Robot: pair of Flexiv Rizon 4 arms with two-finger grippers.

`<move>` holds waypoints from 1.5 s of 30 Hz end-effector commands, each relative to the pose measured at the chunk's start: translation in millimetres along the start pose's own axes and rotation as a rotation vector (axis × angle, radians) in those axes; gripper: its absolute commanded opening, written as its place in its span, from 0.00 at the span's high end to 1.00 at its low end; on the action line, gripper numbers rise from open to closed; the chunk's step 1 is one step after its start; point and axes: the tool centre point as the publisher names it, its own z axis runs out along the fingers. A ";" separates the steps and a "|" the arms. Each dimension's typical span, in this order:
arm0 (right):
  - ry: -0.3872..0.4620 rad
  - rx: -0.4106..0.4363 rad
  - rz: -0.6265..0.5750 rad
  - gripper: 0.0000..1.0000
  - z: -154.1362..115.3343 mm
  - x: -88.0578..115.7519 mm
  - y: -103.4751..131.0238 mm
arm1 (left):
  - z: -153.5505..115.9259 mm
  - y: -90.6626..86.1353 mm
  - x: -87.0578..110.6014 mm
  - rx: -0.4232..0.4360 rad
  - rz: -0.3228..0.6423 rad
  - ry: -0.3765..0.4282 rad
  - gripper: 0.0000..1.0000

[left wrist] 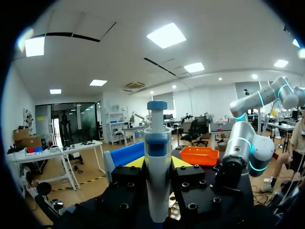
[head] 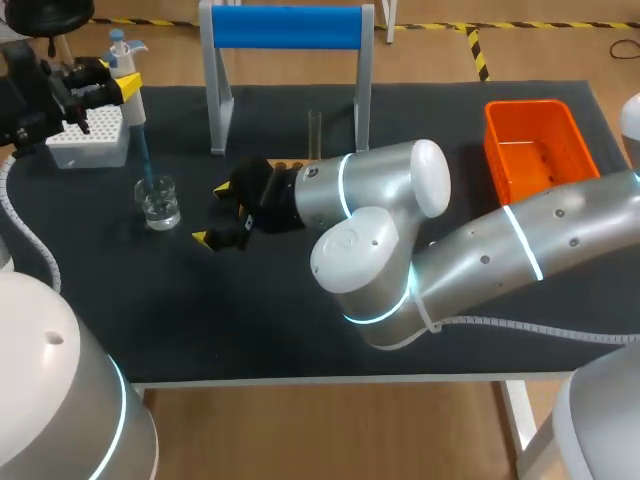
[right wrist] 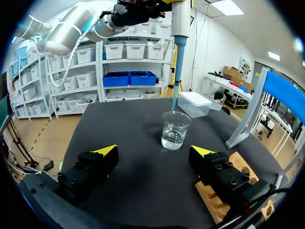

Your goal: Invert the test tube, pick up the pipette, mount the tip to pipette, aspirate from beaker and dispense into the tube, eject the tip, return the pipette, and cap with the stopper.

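At the upper left of the head view, the pipette stands upright in the left gripper. The claw pinches the pipette's body from both sides. In the left wrist view the white barrel with its blue cap sits squarely between the two yellow-tipped fingers. A long blue tip is mounted on the pipette and points straight down into the mouth of the beaker. The beaker is clear glass with some clear liquid in it, and it stands on the dark table at left centre of the frame. I cannot tell whether the tip's end reaches the liquid. Just behind the beaker, at the left edge, is the white tip box.

The right gripper lies low over the table just right of the beaker, apart from it. Its claw is spread wide with nothing in it. In the right wrist view the beaker stands ahead of the open fingers, with the tip box beyond it and a wooden rack beside one finger.

The test tube stands upright at upper centre, just behind the right arm's wrist. Behind it is a stand with a blue bar across its top. An orange basket sits at the upper right, well apart from the rest.
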 end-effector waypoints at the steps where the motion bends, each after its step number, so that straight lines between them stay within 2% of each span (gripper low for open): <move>1: -0.001 0.000 0.001 0.00 1.3 0.2 -0.4 | 5.0 10.4 -2.5 0.023 0.006 0.005 1.00; 22: -0.001 0.000 0.001 0.00 1.3 0.2 -0.4 | 5.2 48.2 -7.5 0.006 -0.001 -0.009 1.00; 45: -0.001 0.000 0.001 0.00 1.3 0.2 -0.4 | 7.1 64.7 -6.9 0.003 0.006 -0.034 1.00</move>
